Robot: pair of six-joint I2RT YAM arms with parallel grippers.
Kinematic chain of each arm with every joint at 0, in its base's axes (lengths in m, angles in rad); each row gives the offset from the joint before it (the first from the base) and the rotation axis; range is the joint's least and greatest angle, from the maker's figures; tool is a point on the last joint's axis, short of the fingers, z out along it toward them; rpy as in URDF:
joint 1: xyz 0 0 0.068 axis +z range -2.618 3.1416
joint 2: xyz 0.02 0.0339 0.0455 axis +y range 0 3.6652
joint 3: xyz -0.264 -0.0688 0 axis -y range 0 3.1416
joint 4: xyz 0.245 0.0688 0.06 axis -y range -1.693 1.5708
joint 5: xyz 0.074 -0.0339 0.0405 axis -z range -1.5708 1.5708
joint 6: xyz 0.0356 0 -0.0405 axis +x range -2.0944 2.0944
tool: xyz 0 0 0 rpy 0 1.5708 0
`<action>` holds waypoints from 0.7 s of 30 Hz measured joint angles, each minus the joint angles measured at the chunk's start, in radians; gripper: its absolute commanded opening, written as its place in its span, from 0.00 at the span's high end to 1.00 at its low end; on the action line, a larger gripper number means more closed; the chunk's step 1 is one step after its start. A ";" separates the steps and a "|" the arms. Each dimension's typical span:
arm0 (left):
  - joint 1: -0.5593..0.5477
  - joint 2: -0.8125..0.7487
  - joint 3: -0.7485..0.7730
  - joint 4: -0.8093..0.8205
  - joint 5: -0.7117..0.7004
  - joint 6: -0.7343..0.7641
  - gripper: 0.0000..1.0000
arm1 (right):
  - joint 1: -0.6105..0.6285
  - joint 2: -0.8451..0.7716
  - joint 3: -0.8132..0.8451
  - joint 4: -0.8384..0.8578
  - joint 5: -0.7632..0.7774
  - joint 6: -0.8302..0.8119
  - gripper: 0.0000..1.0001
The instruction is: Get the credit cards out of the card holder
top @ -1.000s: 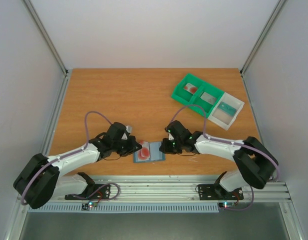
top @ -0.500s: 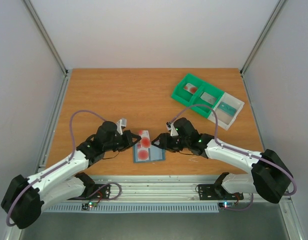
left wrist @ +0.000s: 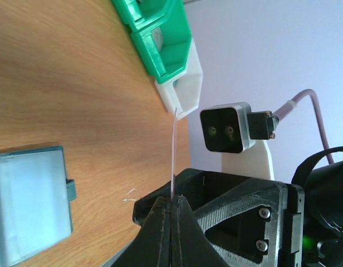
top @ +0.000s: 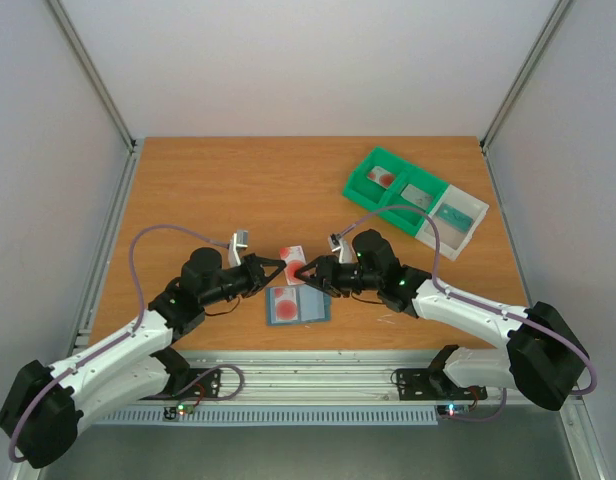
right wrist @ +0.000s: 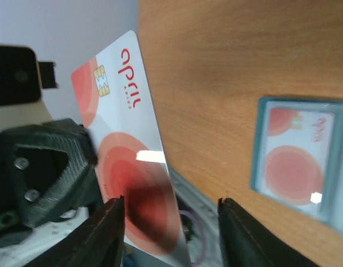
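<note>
Wooden desk [top: 238, 190] with an orange-brown grain, enclosed by plain white walls [top: 288, 60]. At its far right sits a row of three joined open bins, slanting towards the right edge: two green bins [top: 361, 168], then one white bin [top: 466, 233]. A ribbed metal rail [top: 318, 375] runs along the near edge

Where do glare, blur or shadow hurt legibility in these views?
Right wrist: a white glare streak on the held reddish card, a smaller spot on the second card in the card holder; the right gripper's fingers are dark and soft. Left wrist: the card shows only edge-on, a thin line. Top external: even light, no glare.
</note>
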 measured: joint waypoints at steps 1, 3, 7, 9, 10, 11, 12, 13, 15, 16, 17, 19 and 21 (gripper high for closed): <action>0.000 0.001 -0.003 0.015 0.003 -0.005 1.00 | 0.000 0.000 -0.001 0.018 -0.007 0.008 0.69; 0.000 0.004 -0.009 0.039 0.007 -0.013 1.00 | 0.000 0.000 -0.008 0.064 -0.021 0.031 0.80; 0.003 0.010 -0.034 0.073 0.010 -0.028 1.00 | -0.003 0.000 -0.028 0.116 -0.040 0.040 0.98; 0.007 0.017 -0.051 0.087 0.012 -0.038 0.97 | -0.007 -0.001 -0.035 0.136 -0.055 0.041 0.99; 0.008 0.019 -0.056 0.091 0.014 -0.044 0.91 | -0.009 -0.003 -0.037 0.143 -0.060 0.042 0.99; 0.008 0.023 -0.062 0.103 0.020 -0.051 0.82 | -0.012 -0.008 -0.043 0.148 -0.063 0.040 0.99; 0.008 0.025 -0.063 0.109 0.028 -0.056 0.74 | -0.014 -0.015 -0.048 0.154 -0.068 0.036 0.99; 0.007 0.027 -0.063 0.113 0.040 -0.053 0.66 | -0.016 -0.024 -0.051 0.156 -0.078 0.030 0.99; 0.008 0.028 -0.060 0.131 0.079 -0.058 0.56 | -0.029 -0.046 -0.051 0.151 -0.102 0.003 0.99; 0.008 0.028 -0.055 0.132 0.101 -0.048 0.53 | -0.044 -0.056 -0.049 0.144 -0.121 -0.012 0.99; 0.010 0.028 -0.045 0.124 0.124 -0.031 0.50 | -0.060 -0.064 -0.047 0.137 -0.142 -0.026 0.99; 0.018 0.028 -0.005 0.085 0.184 0.003 0.44 | -0.099 -0.079 -0.029 0.110 -0.197 -0.055 0.99; 0.027 0.025 0.048 0.028 0.228 0.056 0.40 | -0.127 -0.085 0.011 0.065 -0.256 -0.093 0.99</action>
